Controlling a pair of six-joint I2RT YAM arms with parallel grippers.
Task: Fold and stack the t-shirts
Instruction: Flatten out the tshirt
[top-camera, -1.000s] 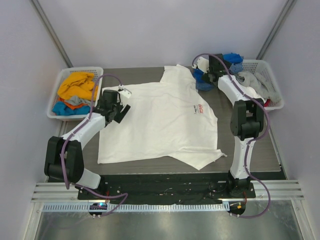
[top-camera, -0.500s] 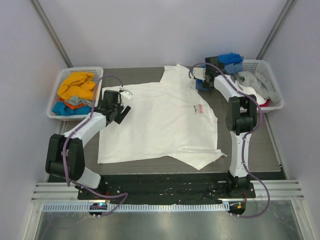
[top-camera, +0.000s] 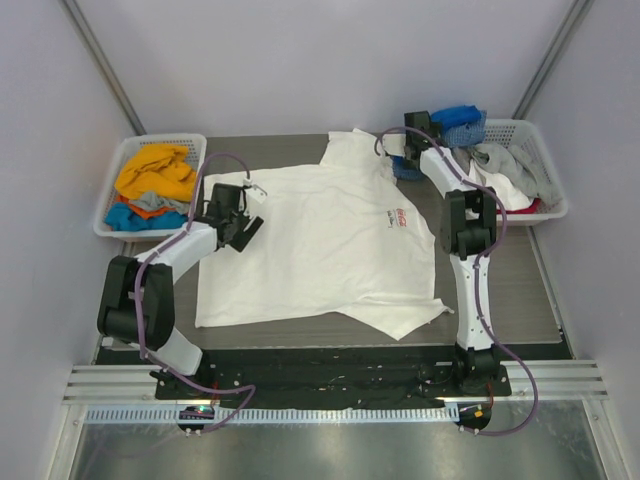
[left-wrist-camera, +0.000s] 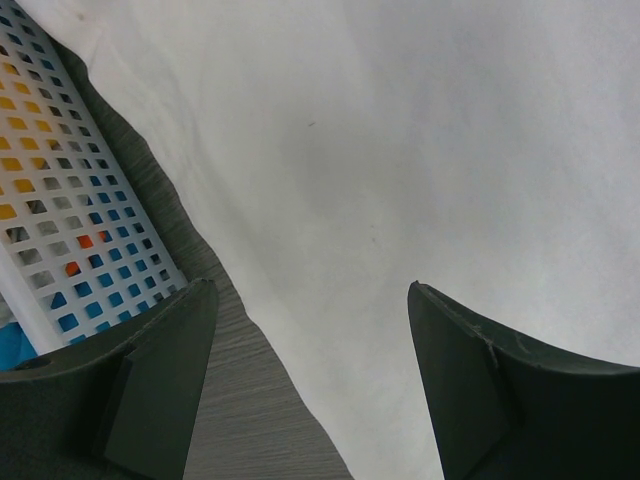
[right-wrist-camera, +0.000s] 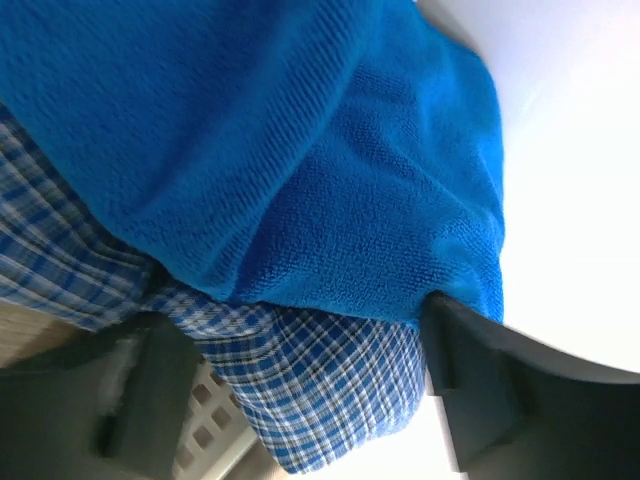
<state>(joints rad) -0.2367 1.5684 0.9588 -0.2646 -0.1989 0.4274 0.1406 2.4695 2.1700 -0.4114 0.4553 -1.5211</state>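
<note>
A large white t-shirt (top-camera: 320, 240) with a red chest logo lies spread flat on the table. My left gripper (top-camera: 236, 218) is open over the shirt's left edge. In the left wrist view (left-wrist-camera: 312, 300) the cloth (left-wrist-camera: 420, 150) and bare table (left-wrist-camera: 250, 400) lie between its fingers (left-wrist-camera: 160, 380). My right gripper (top-camera: 408, 150) is at the back, open. In the right wrist view (right-wrist-camera: 310, 330) a blue shirt (right-wrist-camera: 250, 130) and a blue-checked shirt (right-wrist-camera: 330, 390) fill the gap between its fingers (right-wrist-camera: 500, 390). These shirts (top-camera: 405, 168) lie by the white shirt's back sleeve.
A white slatted basket (top-camera: 112, 195) at the left holds orange, grey and blue shirts (top-camera: 155, 175); it also shows in the left wrist view (left-wrist-camera: 60, 200). A second basket (top-camera: 545, 160) at the right holds grey and white cloth, with a blue shirt (top-camera: 460, 118) on its back rim.
My right gripper has moved down and a little left, in over the blue shirts. My left gripper has shifted slightly at the white shirt's left edge.
</note>
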